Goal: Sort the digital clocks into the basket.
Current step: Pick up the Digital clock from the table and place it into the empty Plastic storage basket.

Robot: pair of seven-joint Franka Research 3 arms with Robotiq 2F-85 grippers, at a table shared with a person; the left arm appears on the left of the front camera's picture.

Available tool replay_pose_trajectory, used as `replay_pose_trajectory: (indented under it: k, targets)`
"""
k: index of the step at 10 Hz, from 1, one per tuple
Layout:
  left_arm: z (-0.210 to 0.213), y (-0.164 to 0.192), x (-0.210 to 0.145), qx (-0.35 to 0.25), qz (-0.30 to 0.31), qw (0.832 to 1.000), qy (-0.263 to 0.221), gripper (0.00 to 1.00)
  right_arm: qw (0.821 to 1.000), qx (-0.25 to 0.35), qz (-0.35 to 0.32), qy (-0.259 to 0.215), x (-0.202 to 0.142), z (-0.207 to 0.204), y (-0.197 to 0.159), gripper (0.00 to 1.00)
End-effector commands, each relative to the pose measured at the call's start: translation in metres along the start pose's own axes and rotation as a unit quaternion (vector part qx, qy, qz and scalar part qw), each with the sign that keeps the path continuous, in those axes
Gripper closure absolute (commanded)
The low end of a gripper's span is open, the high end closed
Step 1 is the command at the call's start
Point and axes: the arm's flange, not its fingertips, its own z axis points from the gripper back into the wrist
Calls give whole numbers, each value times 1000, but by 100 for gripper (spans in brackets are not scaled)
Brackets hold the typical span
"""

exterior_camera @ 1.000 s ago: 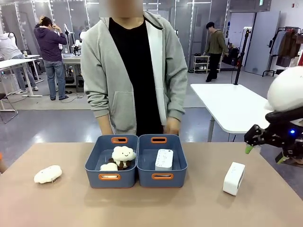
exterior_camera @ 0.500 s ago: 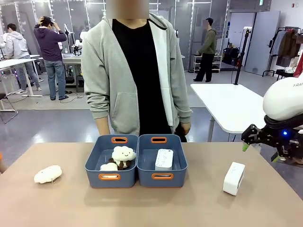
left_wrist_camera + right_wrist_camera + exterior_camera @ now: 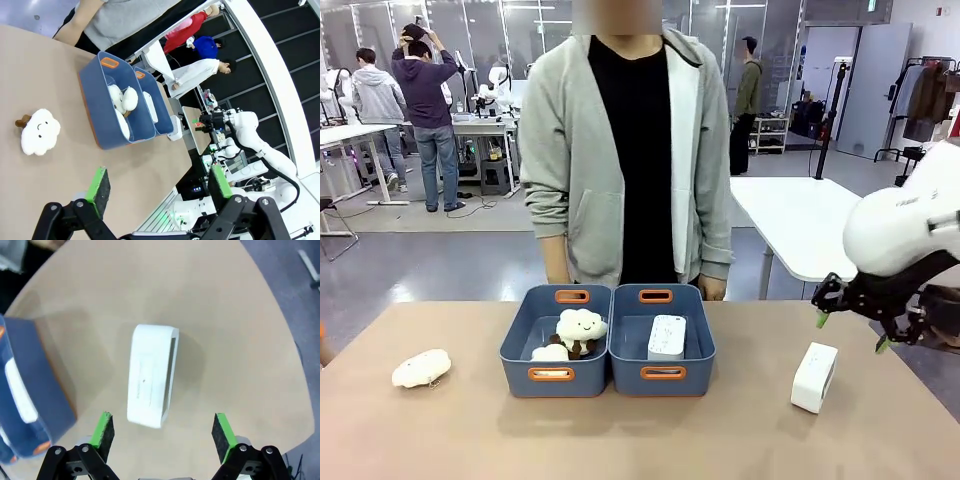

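One white digital clock (image 3: pixel 814 377) stands on the table at the right, and it lies below me in the right wrist view as the digital clock (image 3: pixel 151 375). My right gripper (image 3: pixel 850 331) hangs open above and just behind it, its green fingertips (image 3: pixel 104 430) wide apart with nothing between them. A second clock (image 3: pixel 667 337) lies in the right-hand blue basket (image 3: pixel 663 375), whose corner is the basket (image 3: pixel 37 385) at the left of the right wrist view. My left gripper (image 3: pixel 158 185) is open and bare, well above the table's left side.
A twin blue bin (image 3: pixel 555 375) holding sheep plush toys (image 3: pixel 579 330) adjoins the basket on its left. Another plush (image 3: pixel 420 368) lies on the table at the left. A person (image 3: pixel 630 150) stands at the far edge behind the bins, hands down.
My right arm has swung left and lowered toward the clock on the table. The person has shifted slightly right. The clocks and bins have not moved.
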Motion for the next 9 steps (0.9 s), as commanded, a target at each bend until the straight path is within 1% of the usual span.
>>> replay_pose_trajectory:
  k: [1, 3, 4, 5, 9]
  targets:
    - [-1, 0, 1, -12, -4, 1000, -10, 0, 997, -37, -62, -7, 16, -26, 17, 0]
    - [-1, 0, 1, -12, -4, 1000, -10, 0, 994, -69, -81, 1, 21, -56, 23, 0]
    - [-1, 0, 1, -12, -4, 1000, -10, 0, 995, -51, -86, 0, 25, -69, 27, 0]
    - [-1, 0, 1, -12, -4, 1000, -10, 0, 995, -45, -83, 4, 27, -81, 31, 0]
    - [-1, 0, 1, -12, -4, 1000, -10, 0, 992, -85, -72, 51, 22, -115, 35, 0]
